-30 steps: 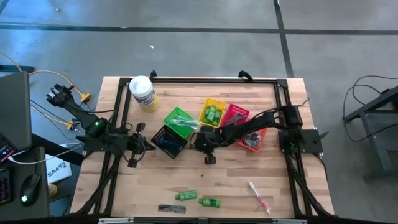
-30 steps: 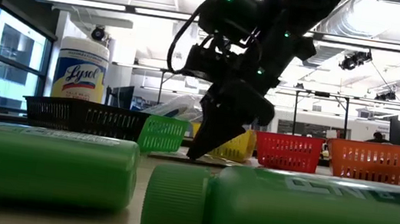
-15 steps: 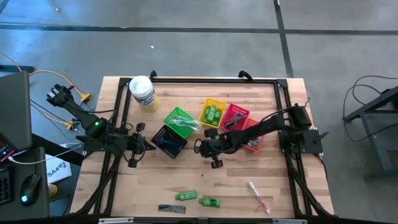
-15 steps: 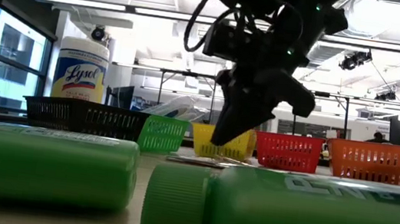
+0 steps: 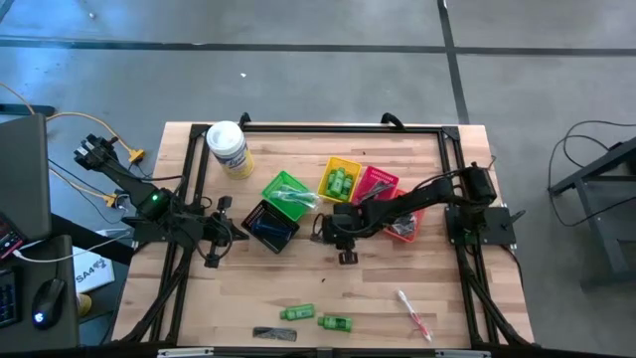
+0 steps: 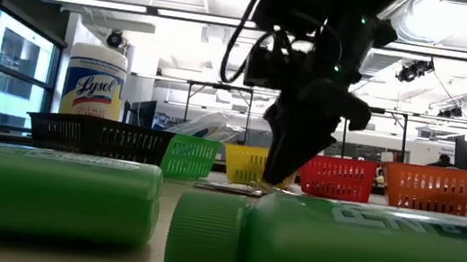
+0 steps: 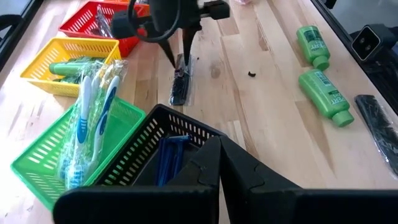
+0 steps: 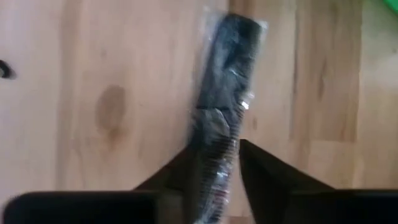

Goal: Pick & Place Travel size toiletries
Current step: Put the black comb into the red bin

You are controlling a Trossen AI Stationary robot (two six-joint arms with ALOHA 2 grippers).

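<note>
A flat black comb in a clear wrap [image 8: 225, 74] lies on the bare wood at mid-table [image 7: 180, 87]. My right gripper [image 8: 216, 155] points down at it, open, with one finger on each side of the comb's end. It also shows in the left wrist view [image 7: 179, 55] and in the high view [image 5: 328, 229]. Two green mini bottles [image 5: 297, 312] [image 5: 336, 322], another black comb [image 5: 273, 333] and a wrapped toothbrush [image 5: 412, 313] lie near the near edge. My left gripper [image 5: 234, 231] waits shut at the left, by the black basket. My right gripper comes from above, pointing down, with its fingers [image 8: 186, 168] across the comb's end [image 8: 217, 134]. The comb lies flat on the table. I cannot tell whether the fingers touch it.
Small baskets stand in a cluster. The black one holds blue razors [image 7: 168, 155], the green one toothbrushes [image 7: 81, 143] and the yellow one green bottles [image 7: 68, 65]. The red one [image 7: 99, 22] and the orange one [image 5: 405, 224] stand to their right. A white-lidded tub [image 5: 228, 149] lies at far left. Bare wood lies between baskets and near edge.
My right gripper has moved toward the table's right and has risen a little, with its fingertips just above the table, over the comb's end. The comb has stayed where it was.
</note>
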